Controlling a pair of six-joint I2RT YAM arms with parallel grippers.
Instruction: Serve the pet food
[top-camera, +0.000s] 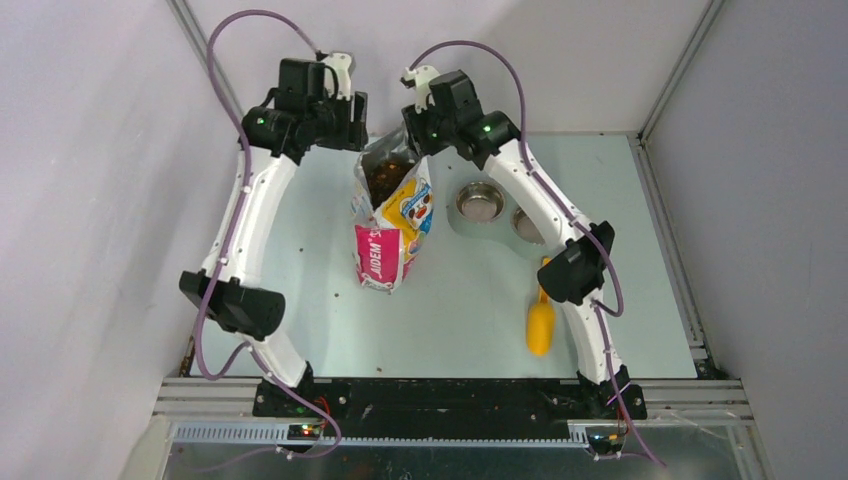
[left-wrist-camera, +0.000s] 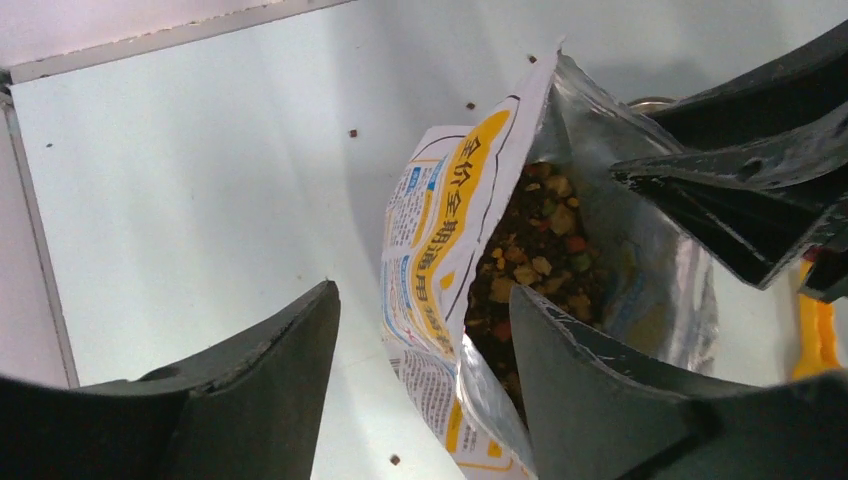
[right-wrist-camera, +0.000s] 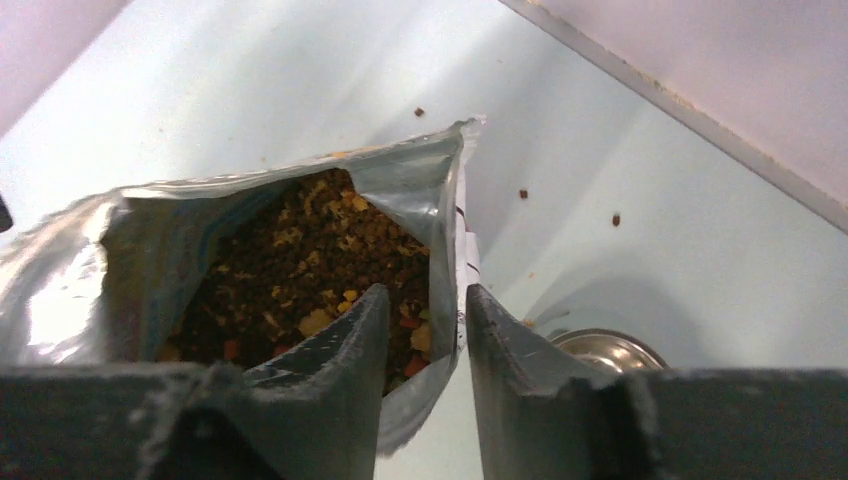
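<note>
The pet food (top-camera: 384, 178) is a dark-brown mass with tan, red and green bits inside the open cartoon bag (top-camera: 388, 235), which stands mid-table. It shows in the left wrist view (left-wrist-camera: 530, 265) and the right wrist view (right-wrist-camera: 300, 260). My left gripper (top-camera: 352, 135) is wide open and is not yet around the bag's left wall (left-wrist-camera: 440, 250); its right finger (left-wrist-camera: 600, 390) is over the bag's mouth. My right gripper (right-wrist-camera: 428, 300) stands narrowly open around the bag's right wall (right-wrist-camera: 445, 230), one finger inside and one outside, with a gap still showing.
A grey double feeder with two steel bowls (top-camera: 480, 204) sits right of the bag; one bowl shows in the right wrist view (right-wrist-camera: 605, 350). A yellow scoop (top-camera: 540, 320) lies near the right arm. Loose pellets (right-wrist-camera: 522, 193) dot the table.
</note>
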